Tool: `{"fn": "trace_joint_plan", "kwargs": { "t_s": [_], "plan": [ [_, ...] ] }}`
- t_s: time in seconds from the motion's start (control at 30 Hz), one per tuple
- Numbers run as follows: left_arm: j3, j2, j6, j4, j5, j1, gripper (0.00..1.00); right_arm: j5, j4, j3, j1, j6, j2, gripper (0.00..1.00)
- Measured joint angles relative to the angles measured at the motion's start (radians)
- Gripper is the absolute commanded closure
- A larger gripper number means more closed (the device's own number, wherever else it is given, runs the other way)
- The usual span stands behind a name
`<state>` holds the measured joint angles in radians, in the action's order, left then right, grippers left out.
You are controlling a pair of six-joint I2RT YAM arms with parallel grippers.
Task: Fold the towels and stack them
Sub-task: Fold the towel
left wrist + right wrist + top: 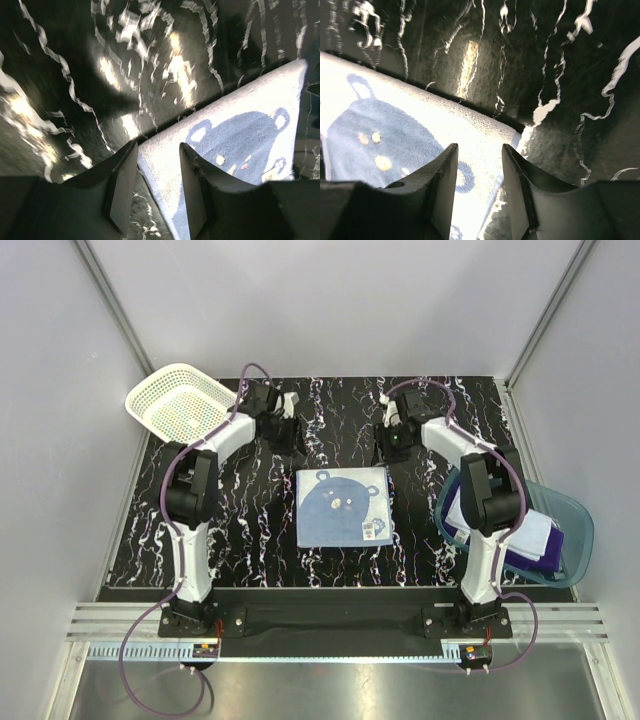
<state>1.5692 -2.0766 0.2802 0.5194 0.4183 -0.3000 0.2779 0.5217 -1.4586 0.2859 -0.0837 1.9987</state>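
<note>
A light blue towel with a bear-face print (343, 505) lies flat and unfolded in the middle of the black marbled table (250, 520). My left gripper (288, 436) hovers open just off its far left corner. In the left wrist view that gripper (157, 150) shows the towel's corner (240, 135) below the gap, not pinched. My right gripper (392, 440) stands open by the far right corner. In the right wrist view that gripper (480, 150) has the towel (395, 135) lying under it, free of the fingers. A white towel (530, 530) and a purple towel (553, 546) sit in the blue tub (578, 520).
A white lattice basket (180, 400) stands at the table's far left corner. The translucent blue tub hangs partly over the right edge beside the right arm. Grey walls close in the table on three sides.
</note>
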Motion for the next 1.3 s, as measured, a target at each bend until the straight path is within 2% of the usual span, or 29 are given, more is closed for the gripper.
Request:
{"fn": "trace_joint_plan", "kwargs": {
  "t_s": [0.1,0.27,0.43,0.67,0.93,1.0,1.13,1.3],
  "plan": [
    [0.088,-0.019,-0.083,0.048,0.000,0.000,0.56,0.064,0.039,-0.049,-0.032,0.058,0.000,0.51],
    [0.113,-0.069,-0.183,0.111,0.008,0.000,0.55,0.138,0.099,-0.126,-0.085,0.150,0.034,0.51],
    [0.122,-0.129,-0.234,0.168,0.038,0.000,0.55,0.219,0.168,-0.186,-0.108,0.236,0.130,0.52],
    [0.211,-0.180,-0.299,0.236,0.050,0.000,0.57,0.296,0.261,-0.268,-0.109,0.329,0.246,0.58],
    [0.218,-0.183,-0.365,0.251,0.060,0.000,0.61,0.345,0.311,-0.303,-0.115,0.389,0.278,0.65],
    [0.218,-0.183,-0.378,0.254,0.066,0.000,0.63,0.346,0.320,-0.303,-0.119,0.396,0.280,0.65],
    [0.218,-0.184,-0.401,0.269,0.071,-0.001,0.66,0.367,0.333,-0.304,-0.130,0.403,0.283,0.59],
    [0.218,-0.186,-0.420,0.283,0.087,-0.002,0.63,0.388,0.351,-0.322,-0.143,0.407,0.298,0.62]
  ]
}}
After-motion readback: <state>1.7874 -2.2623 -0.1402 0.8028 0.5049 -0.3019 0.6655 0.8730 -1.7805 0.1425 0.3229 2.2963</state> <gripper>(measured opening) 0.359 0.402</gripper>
